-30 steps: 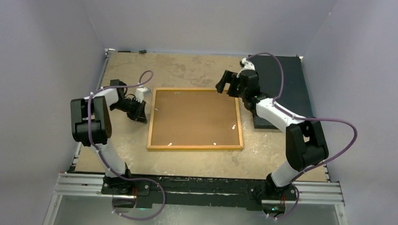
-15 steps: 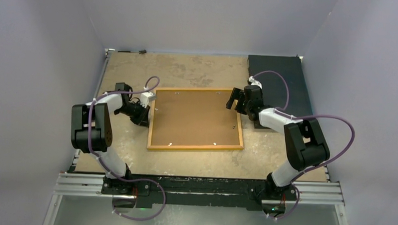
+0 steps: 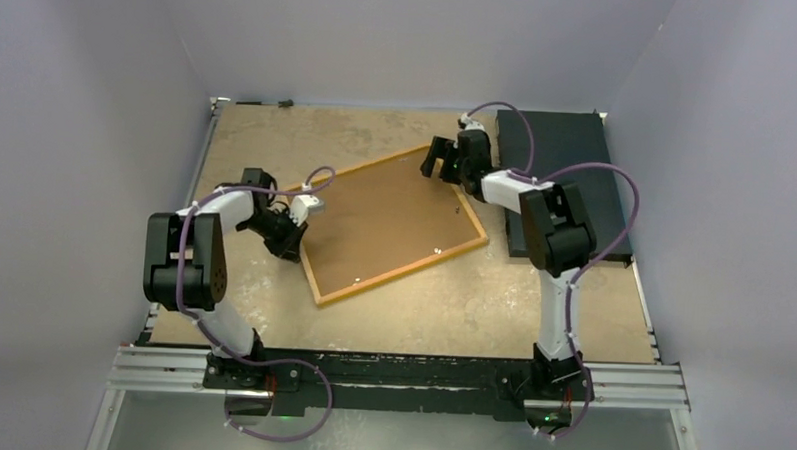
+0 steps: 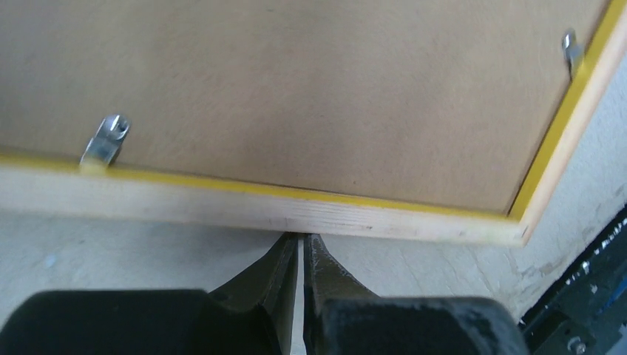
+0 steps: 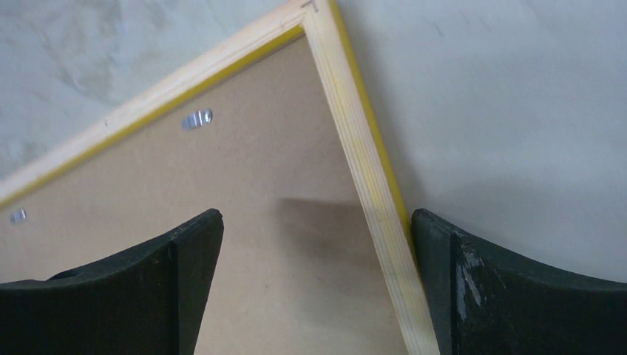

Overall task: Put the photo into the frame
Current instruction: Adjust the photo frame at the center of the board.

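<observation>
— The left gripper (image 4: 302, 240), how is it?
— Its fingers are pressed together with nothing between them. The tips touch the outer wooden side of the frame (image 4: 222, 207).
— And the right gripper (image 5: 316, 222)?
— Spread wide. One finger is over the backing board (image 5: 244, 185), the other over the bench (image 3: 378, 134), and the frame's rail is between them.
— Where does the frame lie?
— Reverse side up, in the middle of the bench, askew to its edges. The dark mat (image 3: 567, 161) lies at the far right corner.
</observation>
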`<move>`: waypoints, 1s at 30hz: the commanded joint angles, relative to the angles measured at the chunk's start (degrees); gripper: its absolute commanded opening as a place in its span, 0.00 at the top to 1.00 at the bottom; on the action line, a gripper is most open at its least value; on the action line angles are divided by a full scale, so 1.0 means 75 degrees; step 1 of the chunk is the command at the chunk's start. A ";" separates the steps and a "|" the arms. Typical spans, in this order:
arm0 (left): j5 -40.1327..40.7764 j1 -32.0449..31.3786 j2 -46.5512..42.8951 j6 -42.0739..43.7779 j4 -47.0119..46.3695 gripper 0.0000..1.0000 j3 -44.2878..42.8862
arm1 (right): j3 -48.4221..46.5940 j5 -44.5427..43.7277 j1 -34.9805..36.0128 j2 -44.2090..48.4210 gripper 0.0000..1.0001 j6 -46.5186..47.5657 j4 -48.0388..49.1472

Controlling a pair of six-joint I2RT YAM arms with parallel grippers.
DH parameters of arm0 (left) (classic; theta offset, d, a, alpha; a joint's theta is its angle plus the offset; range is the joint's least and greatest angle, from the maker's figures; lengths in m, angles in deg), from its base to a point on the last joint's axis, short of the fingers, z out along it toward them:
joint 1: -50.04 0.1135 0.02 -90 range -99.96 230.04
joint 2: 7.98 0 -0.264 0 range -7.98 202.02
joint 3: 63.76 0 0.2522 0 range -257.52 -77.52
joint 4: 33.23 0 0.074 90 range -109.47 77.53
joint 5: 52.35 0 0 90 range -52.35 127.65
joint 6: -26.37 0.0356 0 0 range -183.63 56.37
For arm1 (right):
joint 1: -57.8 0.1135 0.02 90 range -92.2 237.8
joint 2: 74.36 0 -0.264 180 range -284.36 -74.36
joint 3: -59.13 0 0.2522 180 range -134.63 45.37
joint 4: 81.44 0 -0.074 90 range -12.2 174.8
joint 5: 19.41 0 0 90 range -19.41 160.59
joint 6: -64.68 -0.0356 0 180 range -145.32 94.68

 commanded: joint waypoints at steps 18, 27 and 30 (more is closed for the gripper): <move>-0.0328 0.0704 0.1378 -0.0162 0.1076 0.75 -0.4389 | -0.0830 -0.0377 0.0564 0.1450 0.01 0.0226 -0.1463; -0.0418 0.0739 0.3280 -0.2394 -0.0598 0.76 -0.5454 | 0.3471 0.1332 0.0930 0.3950 0.01 -0.1046 -0.0635; -0.0662 0.0739 0.3600 -0.2503 -0.0651 0.77 -0.5476 | 0.4599 0.1781 0.1206 0.4344 0.01 -0.1506 -0.0349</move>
